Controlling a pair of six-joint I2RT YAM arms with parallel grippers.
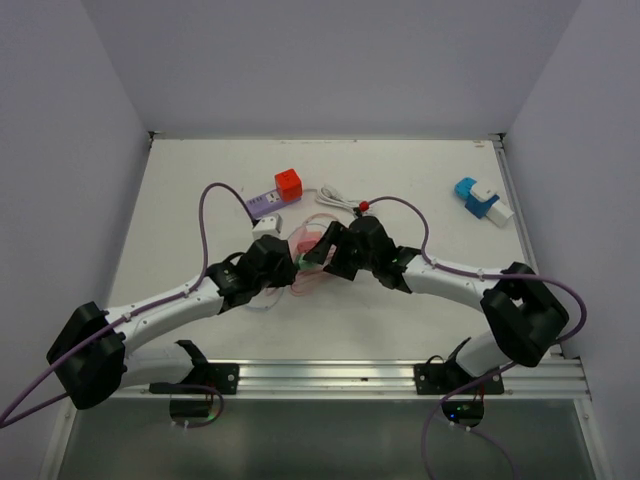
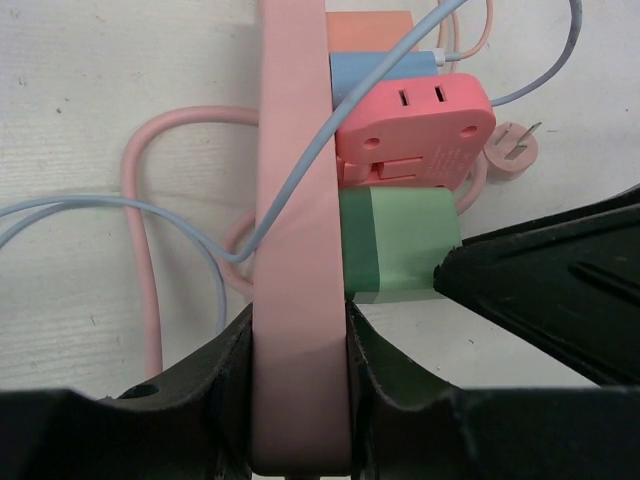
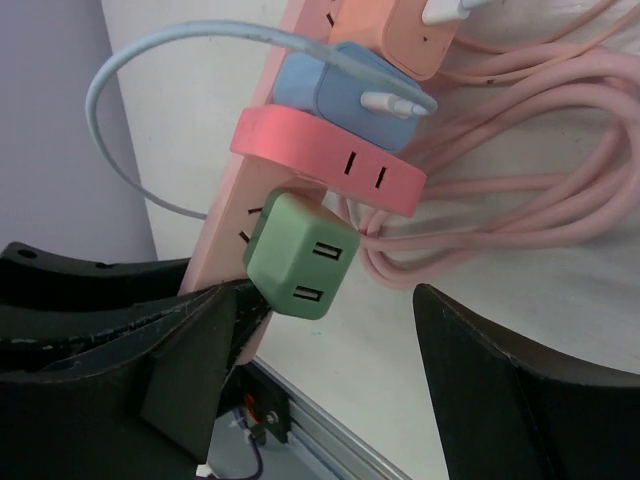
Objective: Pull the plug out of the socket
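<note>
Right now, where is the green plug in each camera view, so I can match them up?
Top external: the green plug is a small speck just below the picture's centre.
Left wrist: the green plug sits right of centre, sticking out of the strip's side.
Right wrist: the green plug is at centre, lowest on the strip.
Shared landmark: the pink power strip that it is plugged into.
</note>
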